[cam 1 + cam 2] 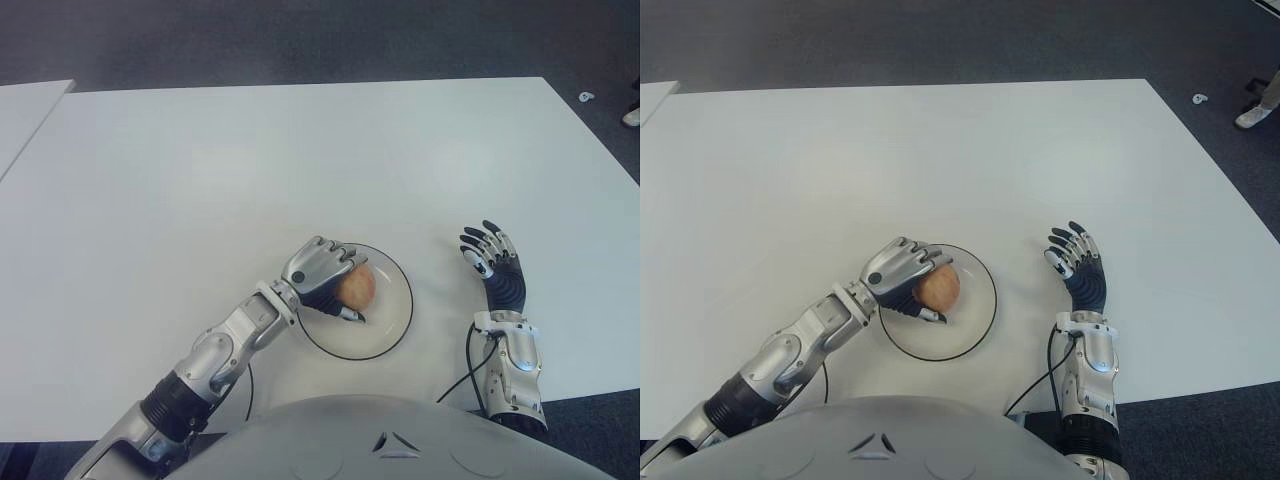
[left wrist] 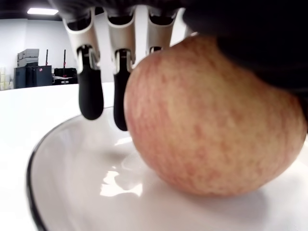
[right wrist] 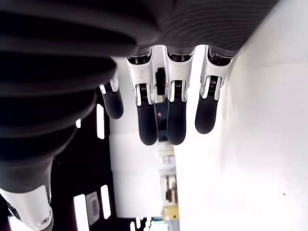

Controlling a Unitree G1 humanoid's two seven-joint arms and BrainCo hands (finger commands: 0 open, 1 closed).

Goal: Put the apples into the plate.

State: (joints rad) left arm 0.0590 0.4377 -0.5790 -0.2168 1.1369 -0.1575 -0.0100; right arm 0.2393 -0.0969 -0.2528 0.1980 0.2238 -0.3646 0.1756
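One reddish-yellow apple (image 1: 360, 290) sits in the white, dark-rimmed plate (image 1: 400, 322) near the table's front edge. My left hand (image 1: 335, 280) reaches in from the plate's left side and is curled over the apple, fingers across its top and thumb at its near side. In the left wrist view the apple (image 2: 207, 120) touches the plate's floor (image 2: 72, 192), with the fingertips (image 2: 90, 91) hanging just beyond it. My right hand (image 1: 495, 265) shows to the right of the plate, fingers spread and holding nothing; its wrist view shows straight fingers (image 3: 175, 115).
The white table (image 1: 300, 160) stretches away behind the plate. A second white table's corner (image 1: 25, 110) shows at the far left. A black cable (image 1: 468, 365) runs by my right forearm. Dark floor lies beyond the table.
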